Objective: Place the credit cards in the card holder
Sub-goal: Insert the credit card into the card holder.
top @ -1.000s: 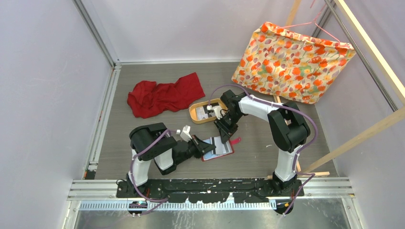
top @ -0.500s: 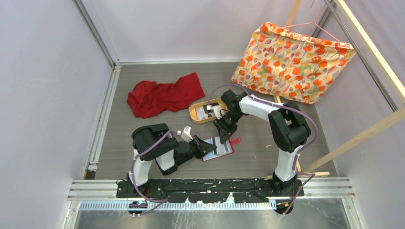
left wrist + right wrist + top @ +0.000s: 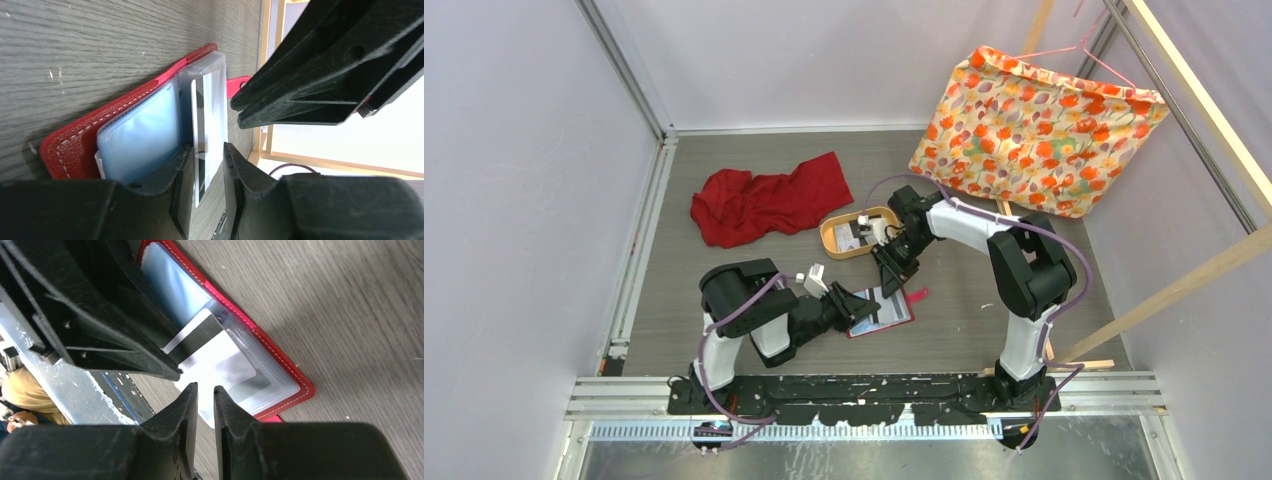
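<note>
Looking down from above, the table (image 3: 674, 270) carries a crumpled red cloth (image 3: 769, 205) at the far left, an oval wooden tray (image 3: 828, 240) holding spare cards (image 3: 854, 235) near the middle, and a flowered orange bag (image 3: 1034, 130) at the far right. Just nearer than the tray lies the open red wallet (image 3: 896, 312), partly covered by both arms. The left arm is folded low, its forearm stretched to the right so that the left fingers (image 3: 856, 305) reach the wallet's left edge. The right arm arches over from the right and points the right fingers (image 3: 892, 287) down at the wallet's far side, just beside the tray. How either pair of fingers stands cannot be read from here.

The left wrist view fills that in. A white card (image 3: 210, 115) with a dark stripe lies over the wallet's clear pockets, and its near end sits in the narrow gap of the left fingers. The right fingers loom black across the upper right, hiding what lies behind them, their tips almost together and just beside the card's edge.

The right wrist view also shows the card's face: the striped end lies under the left fingers and the white end over a clear pocket. The right fingers are closed to a slim slit with the card's white edge seen between them, poised at the card's white corner. The left arm's black bulk hides the wallet's other half.
</note>
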Available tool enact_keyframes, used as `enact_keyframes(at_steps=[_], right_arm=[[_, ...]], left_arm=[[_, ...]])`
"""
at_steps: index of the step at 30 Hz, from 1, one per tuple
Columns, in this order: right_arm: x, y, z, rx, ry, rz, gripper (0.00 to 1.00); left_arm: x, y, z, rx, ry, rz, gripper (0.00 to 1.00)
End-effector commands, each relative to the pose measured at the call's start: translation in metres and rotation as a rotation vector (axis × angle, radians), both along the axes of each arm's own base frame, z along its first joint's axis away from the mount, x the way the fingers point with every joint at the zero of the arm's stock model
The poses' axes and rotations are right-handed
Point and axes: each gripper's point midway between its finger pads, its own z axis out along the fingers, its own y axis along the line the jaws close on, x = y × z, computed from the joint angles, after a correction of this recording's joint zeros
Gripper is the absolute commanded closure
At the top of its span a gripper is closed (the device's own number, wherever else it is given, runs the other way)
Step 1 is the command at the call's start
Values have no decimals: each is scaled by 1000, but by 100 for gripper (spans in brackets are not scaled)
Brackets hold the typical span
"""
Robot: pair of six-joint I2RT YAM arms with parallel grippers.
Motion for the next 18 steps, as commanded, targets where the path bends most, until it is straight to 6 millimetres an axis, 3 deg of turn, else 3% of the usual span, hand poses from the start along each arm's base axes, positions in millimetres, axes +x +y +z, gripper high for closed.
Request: enact_keyframes(at_steps=[1, 18], right_arm=[[8, -4, -9, -49, -13, -28, 77], [16, -22, -31, -212, -86, -1, 83]], left_arm=[[-6, 5, -19, 95, 13, -19, 69], [-12, 16, -18, 217, 2, -44, 58]])
